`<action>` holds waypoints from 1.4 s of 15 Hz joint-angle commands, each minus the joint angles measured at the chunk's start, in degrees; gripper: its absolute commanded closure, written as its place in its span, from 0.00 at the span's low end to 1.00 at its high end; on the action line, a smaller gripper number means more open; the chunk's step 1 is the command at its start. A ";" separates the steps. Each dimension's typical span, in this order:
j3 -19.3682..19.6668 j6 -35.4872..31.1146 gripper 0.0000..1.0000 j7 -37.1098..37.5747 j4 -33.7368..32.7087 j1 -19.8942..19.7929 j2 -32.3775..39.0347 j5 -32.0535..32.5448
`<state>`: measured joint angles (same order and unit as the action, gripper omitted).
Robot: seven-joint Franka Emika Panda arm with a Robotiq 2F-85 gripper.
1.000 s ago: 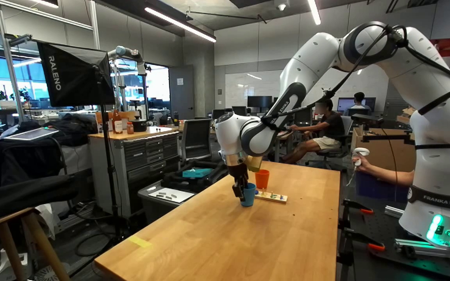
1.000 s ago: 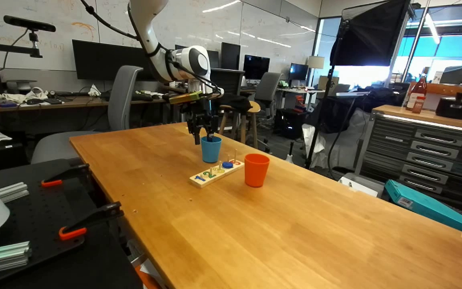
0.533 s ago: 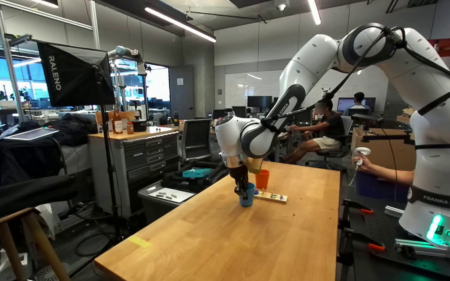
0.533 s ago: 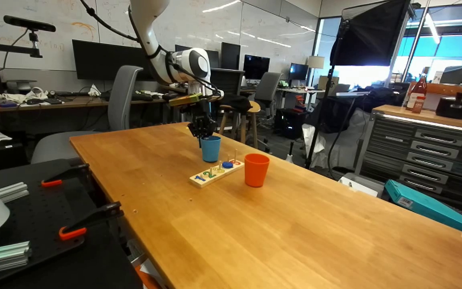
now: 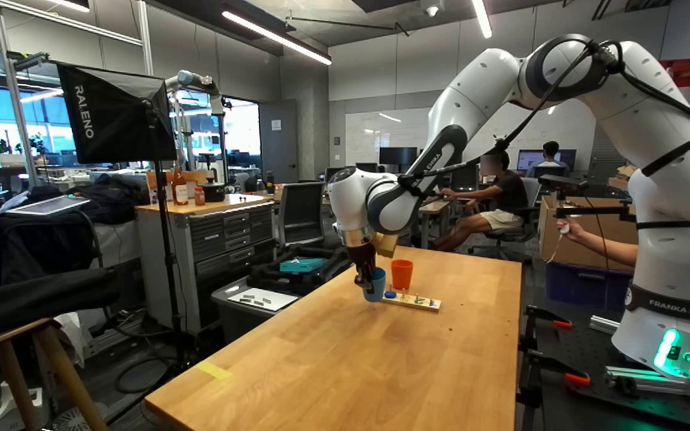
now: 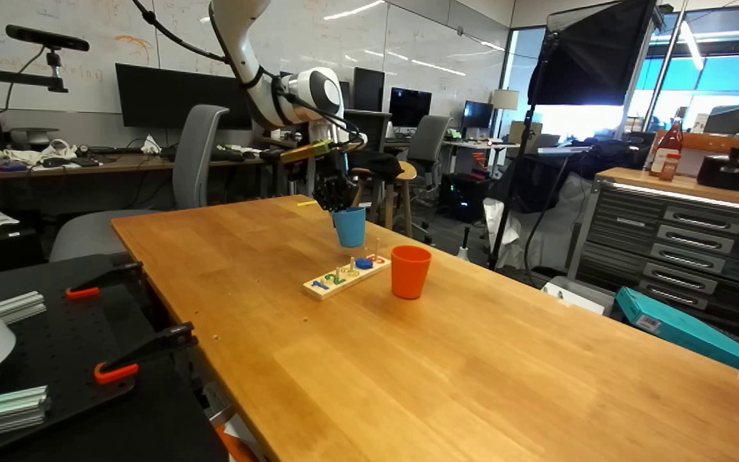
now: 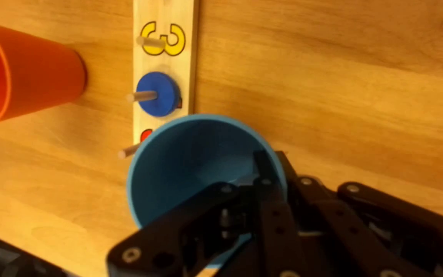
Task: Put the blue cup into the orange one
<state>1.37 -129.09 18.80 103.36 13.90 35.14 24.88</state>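
The tapered blue plastic cup (image 6: 350,229) is pinched at its rim (judged suitable) by the black gripper (image 7: 271,159). Lightness is presumed.

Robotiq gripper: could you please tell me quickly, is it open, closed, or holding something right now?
Robotiq gripper: closed, holding the blue plastic cup by one side of its rim.

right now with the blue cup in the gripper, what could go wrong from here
The gripper pinches the blue cup at one side only, so it might swing or slip. The wooden pegs nearby could catch it if carried low. The orange cup stands upright with nothing visibly bracing it, so an off-centre touch could tip it over.
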 commanded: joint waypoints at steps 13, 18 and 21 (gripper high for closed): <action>7.39 14.16 0.99 0.49 -5.19 -5.14 -3.58 5.04; 7.20 14.65 0.98 0.34 -4.38 -6.51 -2.21 4.90; 6.98 14.14 0.98 0.30 -4.56 -6.76 -1.33 4.49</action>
<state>8.38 -115.45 18.78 99.88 7.29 32.64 28.55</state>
